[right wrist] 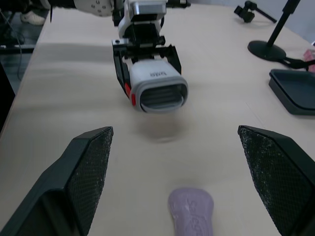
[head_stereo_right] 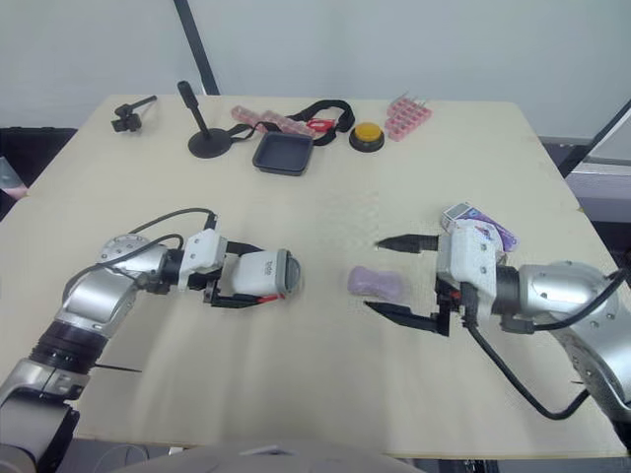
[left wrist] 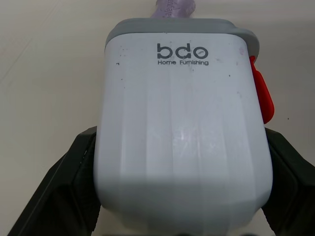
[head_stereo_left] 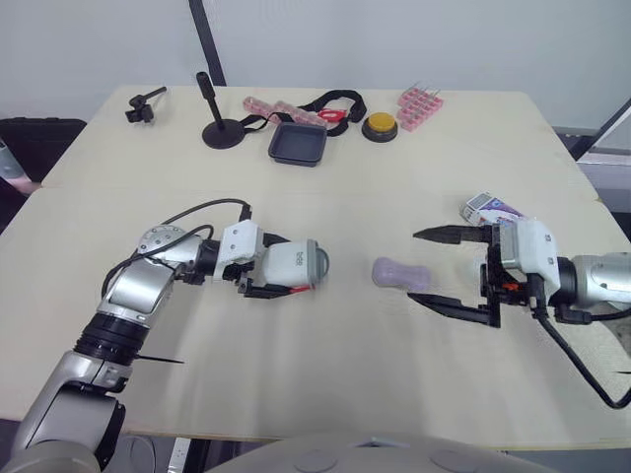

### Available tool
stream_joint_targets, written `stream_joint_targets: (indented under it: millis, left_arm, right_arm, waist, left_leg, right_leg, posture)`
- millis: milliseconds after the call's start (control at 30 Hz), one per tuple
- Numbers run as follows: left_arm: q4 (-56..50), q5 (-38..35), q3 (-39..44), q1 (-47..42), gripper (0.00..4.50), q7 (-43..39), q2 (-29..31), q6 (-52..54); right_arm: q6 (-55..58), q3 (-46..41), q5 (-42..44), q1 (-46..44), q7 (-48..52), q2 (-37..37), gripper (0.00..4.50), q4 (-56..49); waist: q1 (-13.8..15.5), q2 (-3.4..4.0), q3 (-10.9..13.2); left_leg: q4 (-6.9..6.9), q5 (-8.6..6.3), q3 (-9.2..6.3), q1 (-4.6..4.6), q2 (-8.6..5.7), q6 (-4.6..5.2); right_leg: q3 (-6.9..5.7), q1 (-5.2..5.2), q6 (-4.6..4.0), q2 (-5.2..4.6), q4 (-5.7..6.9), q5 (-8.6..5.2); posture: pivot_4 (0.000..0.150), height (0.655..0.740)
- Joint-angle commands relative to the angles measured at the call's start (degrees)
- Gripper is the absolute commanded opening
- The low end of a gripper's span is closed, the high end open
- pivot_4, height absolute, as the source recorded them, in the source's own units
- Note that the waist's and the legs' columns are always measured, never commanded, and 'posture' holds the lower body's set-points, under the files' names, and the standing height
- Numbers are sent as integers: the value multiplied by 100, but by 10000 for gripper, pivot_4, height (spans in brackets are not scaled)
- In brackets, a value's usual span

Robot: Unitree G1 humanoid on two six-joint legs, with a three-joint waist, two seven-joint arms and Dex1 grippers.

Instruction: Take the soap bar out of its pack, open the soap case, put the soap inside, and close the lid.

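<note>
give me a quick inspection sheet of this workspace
surface: beige table, seam across the middle
job's things: soap bar unwrapped, lying on table; soap case lid on; pack by right hand
clutter: black tray, yellow button, pink boxes, stand, strap along far edge
grippers: left hand shut on soap case; right hand open, its fingers up in the air near the soap bar
cables: black cable at each wrist
surroundings: pale wall behind
</note>
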Motion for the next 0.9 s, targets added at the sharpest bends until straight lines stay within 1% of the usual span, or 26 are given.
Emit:
stream_joint_targets:
  millis: [33, 300, 433, 567, 667, 733, 800, 833, 900]
  left_arm:
    - [-171, -26, 73, -22, 34888, -136, 223, 78]
    - [-155, 73, -185, -351, 34888, -122, 151, 521]
    - [-25, 328, -461, -595, 34888, -70, -24, 601]
    - [125, 605, -790, -886, 34888, -101, -99, 924]
    - [251, 717, -1041, -1225, 34888, -138, -309, 1202]
    - [316, 959, -1230, -1407, 34888, -21, -421, 1309]
    - [300, 1025, -1301, -1537, 34888, 104, -593, 1484]
    - [248, 971, -1261, -1522, 34888, 70, -589, 1471]
    - [124, 1019, -1231, -1415, 34888, -63, -359, 1338]
  right_arm:
    - [-110, 138, -271, 3, 170, 54, 43705, 30]
    - [-90, 332, -673, -132, 322, 120, 43705, 366]
    - [-74, 339, -727, 34, 599, -17, 43705, 344]
    - [-99, 407, -864, 30, 712, -34, 43705, 366]
    - [-86, 535, -968, -110, 709, 32, 43705, 387]
    - [-109, 618, -1031, -161, 702, 83, 43705, 393]
    - [-126, 708, -1117, -203, 651, 154, 43705, 394]
    - [-143, 730, -1151, -201, 645, 171, 43705, 381]
    - [-140, 718, -1151, -178, 660, 186, 43705, 354]
  waist:
    - [-7, 0, 0]
    - [-5, 1, 0]
    - [1, 1, -1]
    - [-11, 1, -1]
    - [-9, 1, -1]
    - [-1, 1, -1]
    - [-1, 1, -1]
    - [-1, 1, -1]
    - [-21, 2, 0]
  left_leg:
    - [0, 0, 0, 0, 0, -1]
    - [-1, 3, 0, 2, -1, -5]
    - [-1, 3, 0, 0, -2, -6]
    - [-2, 3, 0, 2, -1, -6]
    - [-2, 4, 0, 5, -1, -7]
    - [-1, 4, 0, 6, -4, -7]
    - [-1, 4, 0, 6, -4, -7]
    - [-2, 4, 0, 6, -4, -7]
    - [-3, 4, 0, 4, -4, -7]
  right_leg:
    - [0, 0, 0, 0, 0, 0]
    - [0, 1, 1, -1, 0, 1]
    - [1, 2, 1, -1, -1, 1]
    - [1, 3, 2, 0, -1, 1]
    - [2, 5, 2, 0, 1, 1]
    - [2, 8, 2, -2, 1, 1]
    - [2, 10, 2, -2, -1, 1]
    - [2, 10, 2, -1, -1, 1]
    - [2, 10, 2, 0, -3, 1]
  posture:
    - [1500, 7400]
    - [1500, 7400]
    - [1500, 7400]
    - [1500, 7400]
    - [1500, 7400]
    - [1500, 7400]
    - [1500, 7400]
    - [1500, 7400]
    - [1500, 7400]
